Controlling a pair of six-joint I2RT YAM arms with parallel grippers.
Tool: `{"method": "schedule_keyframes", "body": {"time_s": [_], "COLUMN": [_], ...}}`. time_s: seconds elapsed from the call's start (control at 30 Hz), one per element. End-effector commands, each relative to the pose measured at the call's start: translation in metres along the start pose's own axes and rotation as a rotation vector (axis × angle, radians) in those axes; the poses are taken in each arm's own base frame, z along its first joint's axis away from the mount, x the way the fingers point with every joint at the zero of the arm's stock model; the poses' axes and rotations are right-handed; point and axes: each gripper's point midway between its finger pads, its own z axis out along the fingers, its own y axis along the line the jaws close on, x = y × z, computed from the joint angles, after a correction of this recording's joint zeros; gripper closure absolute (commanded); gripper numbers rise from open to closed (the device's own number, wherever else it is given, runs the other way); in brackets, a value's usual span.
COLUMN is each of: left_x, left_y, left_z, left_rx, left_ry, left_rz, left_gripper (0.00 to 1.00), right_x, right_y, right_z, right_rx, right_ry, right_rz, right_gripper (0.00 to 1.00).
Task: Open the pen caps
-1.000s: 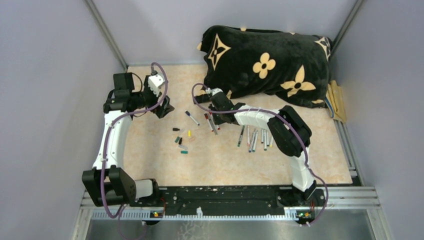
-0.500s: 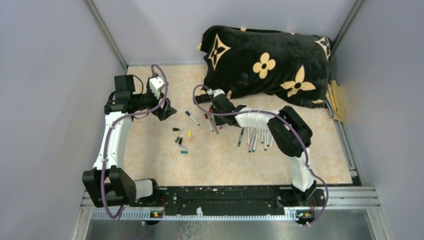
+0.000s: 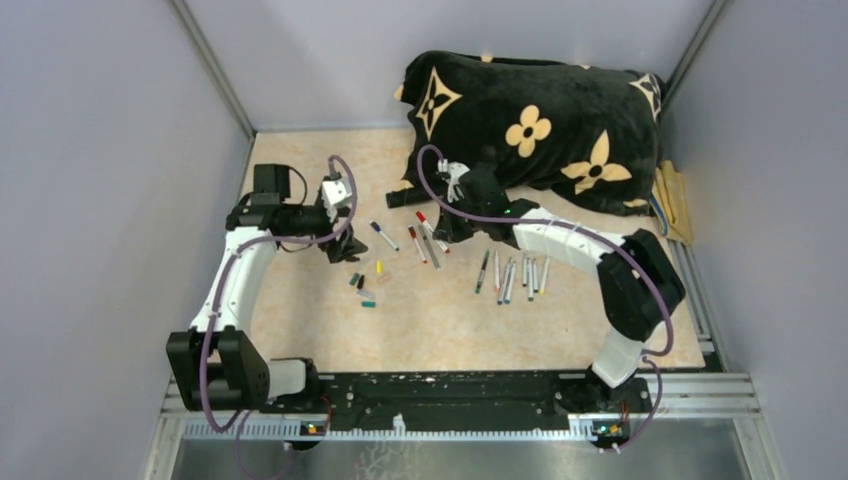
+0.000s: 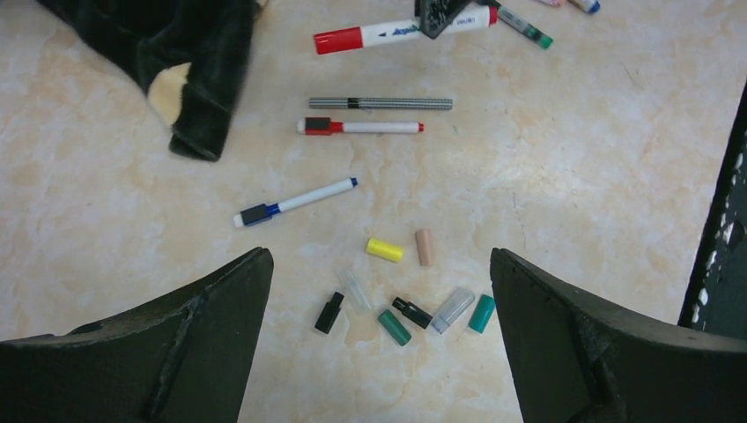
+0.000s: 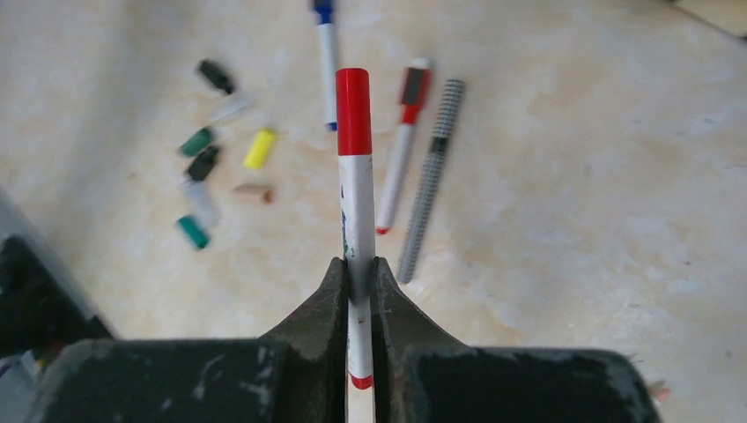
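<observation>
Marbled table [image 3: 450,330] is carrying the whole layout. I am holding the right end effector [image 5: 357,264] clamped on a white pen [image 5: 357,211], its red cap [image 5: 353,110] on, near the pillow [image 3: 540,120]. I am hovering the left end effector [image 4: 377,260], fingers spread, over the loose caps [image 4: 481,313]. More pens [image 3: 510,275] are lying rightward.

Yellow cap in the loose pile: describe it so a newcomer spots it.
Start at the black flowered pillow at the back and come forward past the blue-tipped pen to the cluster of loose caps. The yellow cap lies at the cluster's pillow-side edge beside a beige cap; it is the only yellow one.
</observation>
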Motion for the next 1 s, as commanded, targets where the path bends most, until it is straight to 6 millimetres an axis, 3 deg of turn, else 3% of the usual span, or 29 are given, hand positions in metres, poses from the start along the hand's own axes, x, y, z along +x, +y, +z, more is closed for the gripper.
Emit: {"method": "schedule_keyframes", "body": {"time_s": [0.0,0.27,0.5,0.73,0.97], "left_x": [0.004,0.004,0.014,0.032,0.035], "left_y": [-0.033,-0.063,-0.082,-0.095,-0.090], "left_z": [0.016,0.027,0.036,0.048,0.052], "left_rx": [0.125,0.142,0.203,0.268,0.246], "left_ry": [0.016,0.093,0.147,0.236,0.273], "left_rz": [0.183,0.540,0.642,0.672,0.703], "left_gripper": [0.01,0.01,0.07,0.31,0.67], "right_x": [0.001,0.020,0.021,0.019,0.024], "right_y": [0.061,0.109,0.132,0.143,0.144], "right_z": [-0.044,-0.076,-0.081,-0.078,-0.075], "right_rx": [-0.351,-0.676,-0.787,-0.816,-0.825], "right_ry": [0.068,0.215,0.270,0.278,0.294], "right_rz": [-0.025,0.015,0.016,0.017,0.023], "right_gripper": [1.00,1.00,1.00,1.00,1.00]}}
